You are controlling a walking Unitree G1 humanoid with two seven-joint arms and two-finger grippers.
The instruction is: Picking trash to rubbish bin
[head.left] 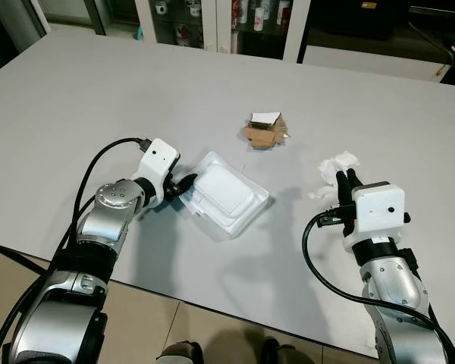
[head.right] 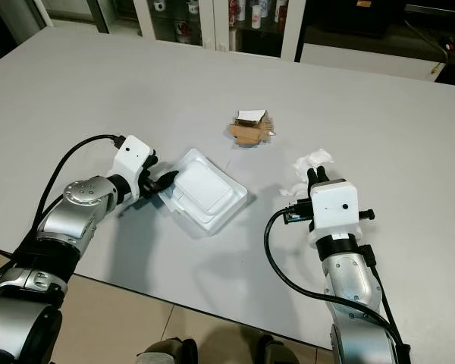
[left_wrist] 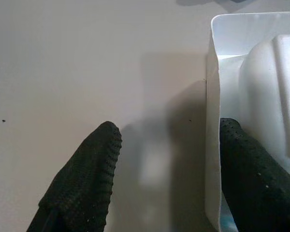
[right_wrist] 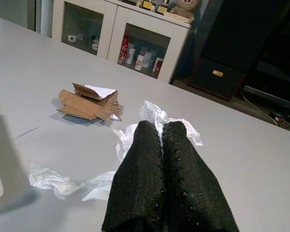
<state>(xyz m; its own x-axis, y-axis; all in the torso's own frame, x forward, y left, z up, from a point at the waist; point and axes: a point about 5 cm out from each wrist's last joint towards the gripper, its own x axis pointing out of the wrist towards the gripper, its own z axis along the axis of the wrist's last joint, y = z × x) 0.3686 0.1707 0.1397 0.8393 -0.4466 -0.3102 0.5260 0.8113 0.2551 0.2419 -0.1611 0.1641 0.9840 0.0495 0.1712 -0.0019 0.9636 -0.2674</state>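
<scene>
A white plastic clamshell tray [head.left: 226, 196] lies on the grey table [head.left: 98, 98] in front of me. My left gripper [head.left: 183, 186] is open at the tray's near-left edge, one finger [left_wrist: 258, 179] over the rim [left_wrist: 211, 121] and the other finger [left_wrist: 89, 179] on the bare table beside it. A crumpled white tissue [head.left: 335, 168] is to the right. My right gripper [head.left: 347, 182] is shut on the tissue, holding it between its fingertips [right_wrist: 162, 140]. A torn piece of brown cardboard [head.left: 265, 131] lies further back.
Glass-door cabinets [head.left: 212, 19] with cups and small items stand beyond the table's far edge. A dark cabinet [right_wrist: 232, 53] stands to the right of them. The table's near edge [head.left: 212, 307] runs just below my arms, with tiled floor underneath.
</scene>
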